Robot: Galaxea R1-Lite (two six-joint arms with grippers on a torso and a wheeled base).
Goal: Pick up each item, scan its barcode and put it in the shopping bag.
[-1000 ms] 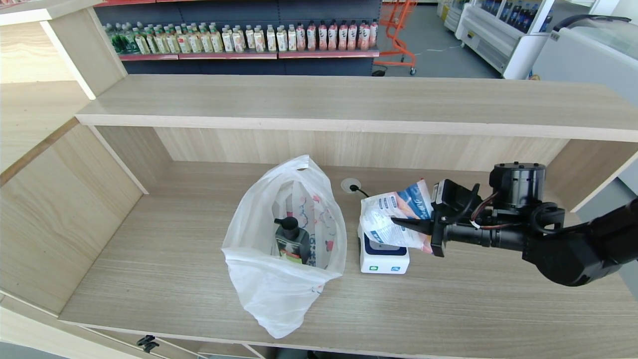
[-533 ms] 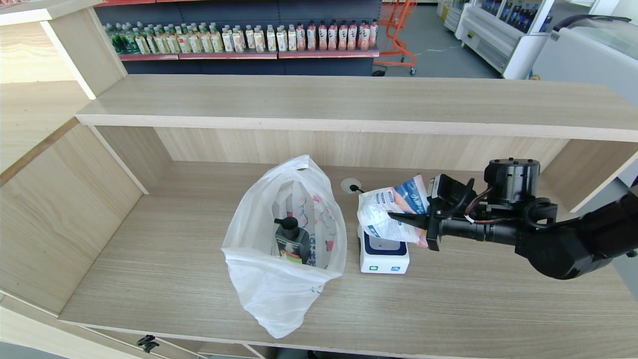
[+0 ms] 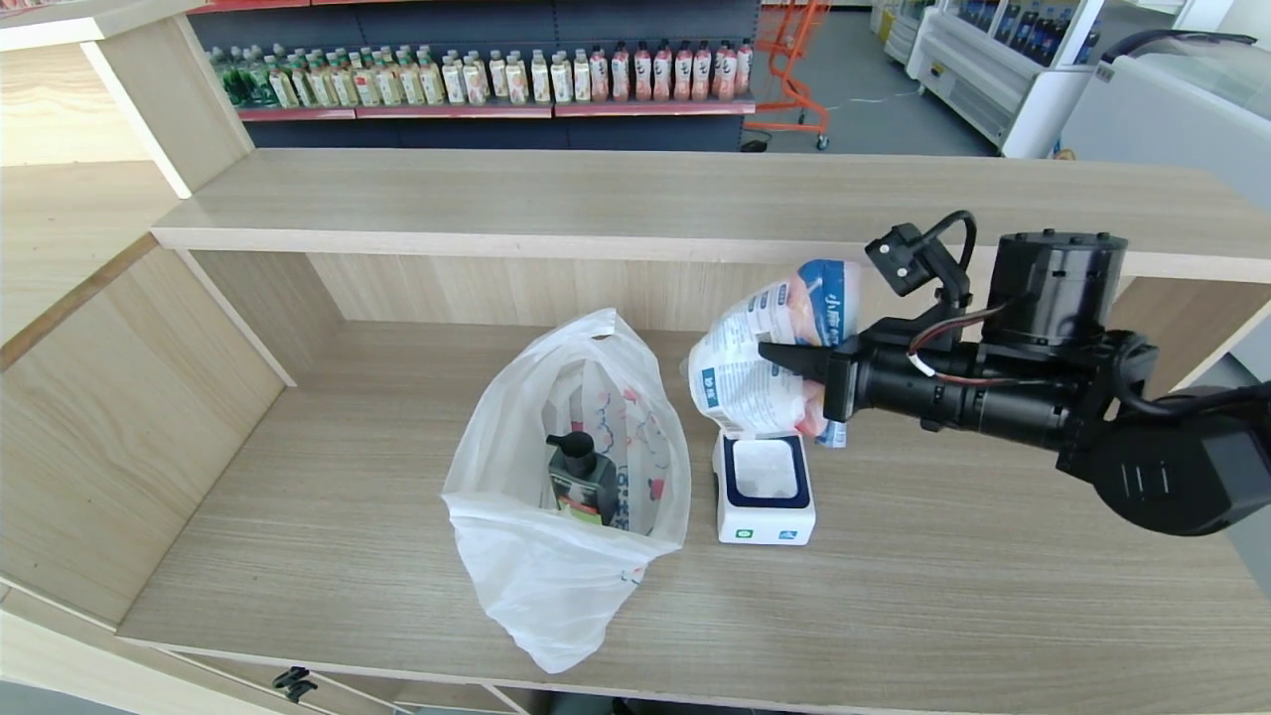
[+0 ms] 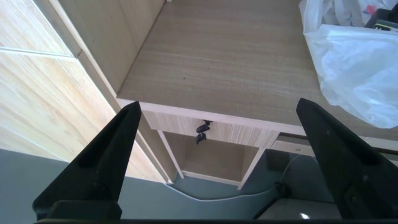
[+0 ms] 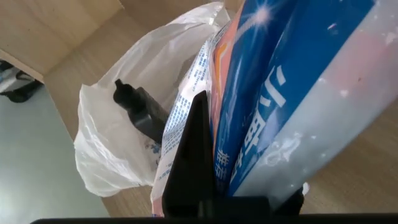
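White plastic, the shopping bag (image 3: pixel 556 556) stands open about the middle of the desk (image 3: pixel 943 616), its lower end sagging toward the front edge; a dark pump bottle (image 3: pixel 579 479) stands upright inside it; the scanner (image 3: pixel 764 489) sits on the desk just beside the bag, on the side of the right edge, its window facing up. My right gripper (image 3: pixel 786 362) is clamped on a blue, white and orange packet (image 3: pixel 740 372); I hold it in the air above the scanner's rear, toward the desk's back edge, clear of the surface; from the right wrist the jaws press flat on the packet's faces, with the bag and bottle beyond. My left gripper (image 4: pixel 219 104) hangs off the desk's front left corner, fingers wide apart, nothing between them.
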